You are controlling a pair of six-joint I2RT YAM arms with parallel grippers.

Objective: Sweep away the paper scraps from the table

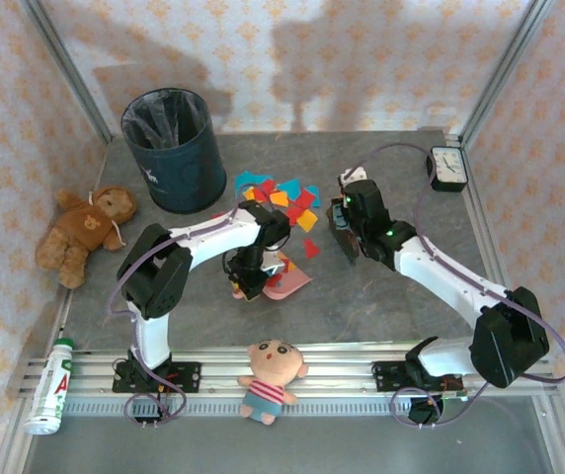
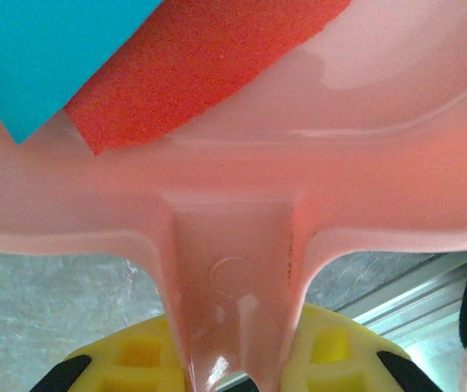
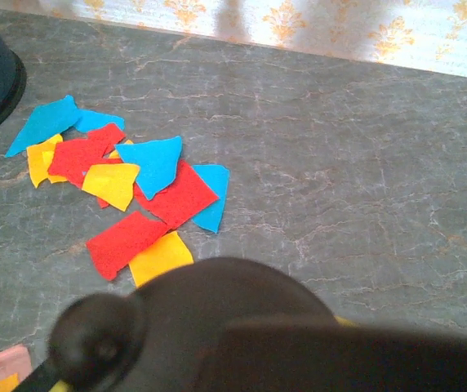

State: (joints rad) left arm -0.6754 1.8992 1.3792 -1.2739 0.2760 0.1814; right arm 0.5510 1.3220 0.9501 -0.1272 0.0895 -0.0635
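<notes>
The paper scraps lie in a red, blue, orange and yellow pile on the grey table, with one red scrap lying apart nearer the front. My left gripper is shut on the handle of a pink dustpan, which carries a red scrap and a blue scrap. The dustpan rests on the table just in front of the pile. My right gripper is shut on a dark brush, right of the pile. That brush hides the right fingers, with scraps beyond.
A dark blue bin stands at the back left, close to the pile. A teddy bear lies left, a clock back right. A doll and a bottle sit on the front rail.
</notes>
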